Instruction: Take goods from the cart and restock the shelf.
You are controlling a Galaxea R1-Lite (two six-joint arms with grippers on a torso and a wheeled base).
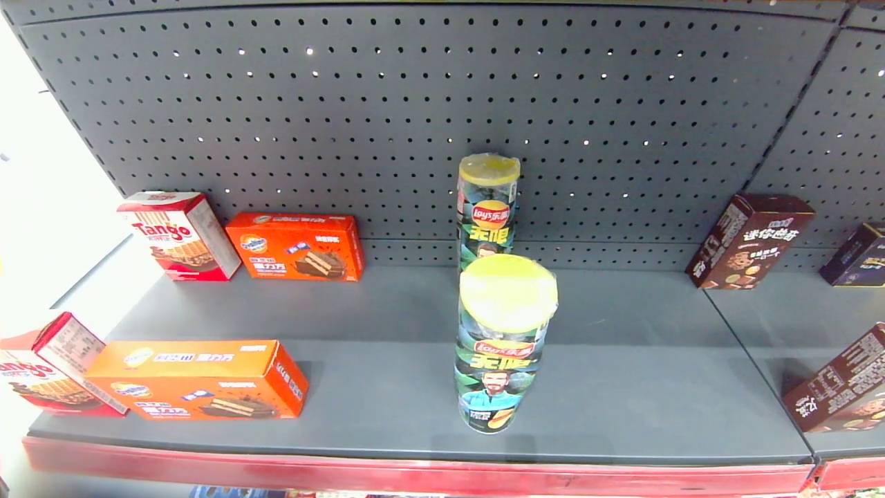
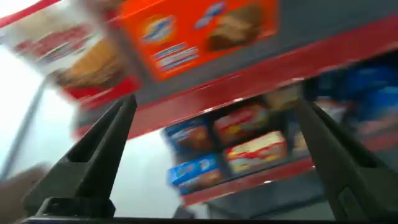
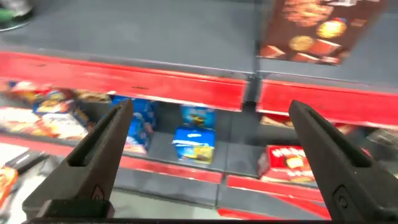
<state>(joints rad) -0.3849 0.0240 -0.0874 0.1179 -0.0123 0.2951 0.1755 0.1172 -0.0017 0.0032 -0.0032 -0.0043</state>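
Note:
Two tall chip cans stand upright mid-shelf in the head view, one near the front (image 1: 503,342) and one behind it (image 1: 487,207) by the pegboard. Orange wafer boxes lie at the front left (image 1: 197,379) and back left (image 1: 299,245); red-and-white boxes sit beside them (image 1: 181,235), (image 1: 48,366). My left gripper (image 2: 214,155) is open and empty below the shelf's red front edge (image 2: 249,81), under the orange box (image 2: 199,31). My right gripper (image 3: 214,155) is open and empty, facing the red shelf edge (image 3: 155,84) under a brown box (image 3: 317,28).
Brown snack boxes stand on the right of the shelf (image 1: 750,241), (image 1: 840,384), (image 1: 857,256). A grey pegboard back wall (image 1: 415,104) rises behind the goods. A lower shelf holds blue and red packs (image 3: 196,140), (image 2: 255,149). Bare shelf surface (image 1: 643,366) lies right of the cans.

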